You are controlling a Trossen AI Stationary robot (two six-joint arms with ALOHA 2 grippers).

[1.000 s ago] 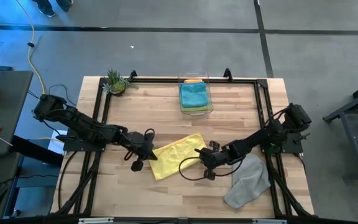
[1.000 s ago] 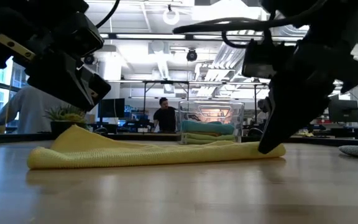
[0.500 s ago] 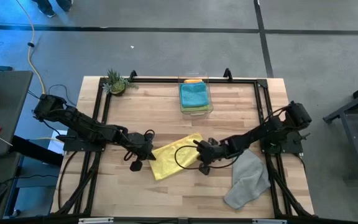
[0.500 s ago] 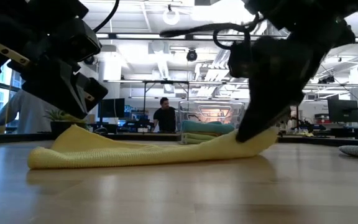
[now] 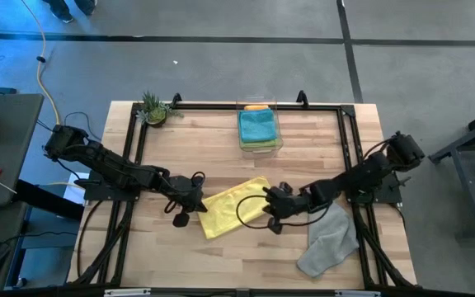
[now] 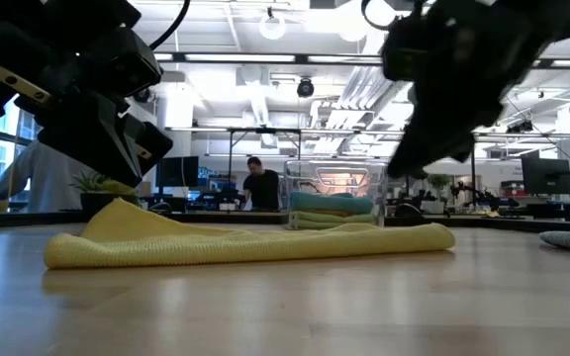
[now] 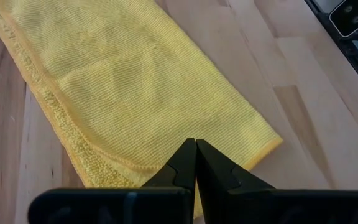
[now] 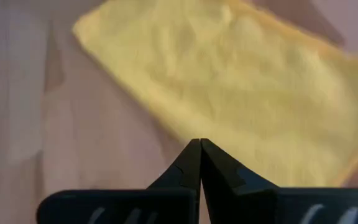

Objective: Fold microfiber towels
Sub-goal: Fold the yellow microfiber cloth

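The right hand (image 5: pixel 269 208) has lifted off the yellow towel (image 5: pixel 231 206), leaving its end flat on the surface (image 5: pixel 221 140); fingers pinched together, empty. The left hand (image 5: pixel 195 198), also clenched and empty, hovers at the opposite end. The folded towel's long axis runs between the 2 hands, each equally near.

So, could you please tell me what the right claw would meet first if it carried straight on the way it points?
Probably the yellow towel: the right claw, shut, points at its near edge, though the gap is hard to judge.
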